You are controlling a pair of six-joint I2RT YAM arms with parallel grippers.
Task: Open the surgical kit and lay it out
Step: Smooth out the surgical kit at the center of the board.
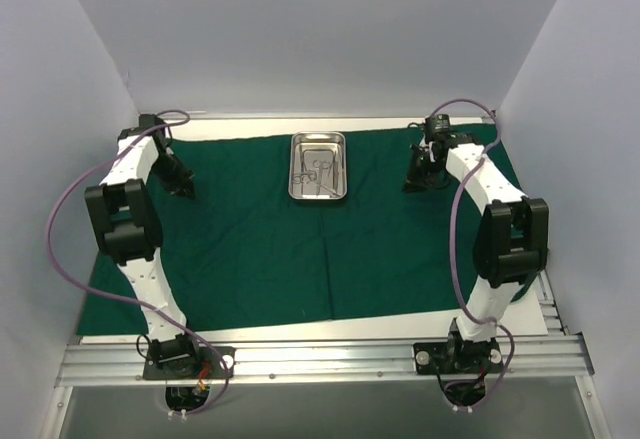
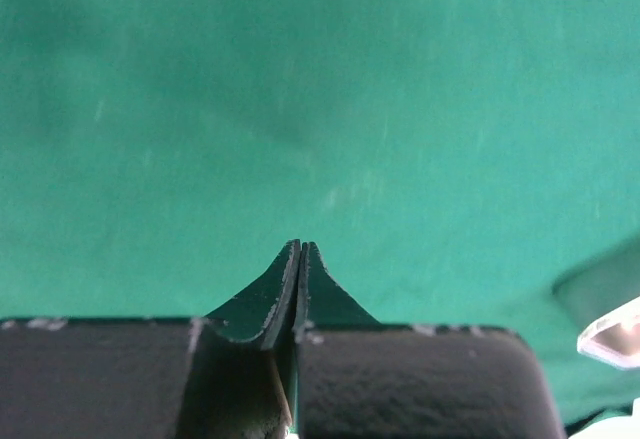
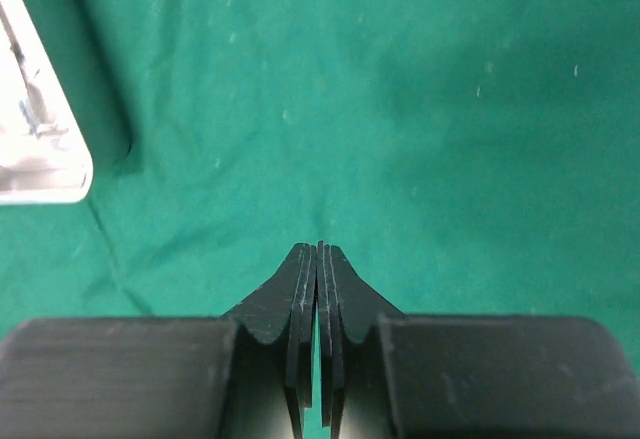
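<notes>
closest to me, the two arm bases sit bolted on a metal rail (image 1: 320, 357) at the near edge of the table, left and right, with purple cables (image 1: 58, 221) looping off each one. from there each white arm climbs to a black elbow and bends forward and inward over the table, the left arm leaning out along the left side, the right arm mirroring it on the right.

under them the dark green cloth (image 1: 300, 259) is spread open and flat, covering most of the table, with a fold line running front to back down its middle.

further in, the left gripper (image 1: 184, 188) points down at the cloth near its far left part, fingers pressed together with nothing between them; the wrist view shows only green fabric under the tips. the right gripper (image 1: 414, 185) is posed the same way over the far right part, fingers closed tight on nothing, just above the cloth.

between the two, toward the far edge of the cloth, sits the steel tray (image 1: 296, 171), upright on the fabric, well apart from both grippers. the thin silver instruments (image 1: 318, 173) lie inside it, tangled together.
</notes>
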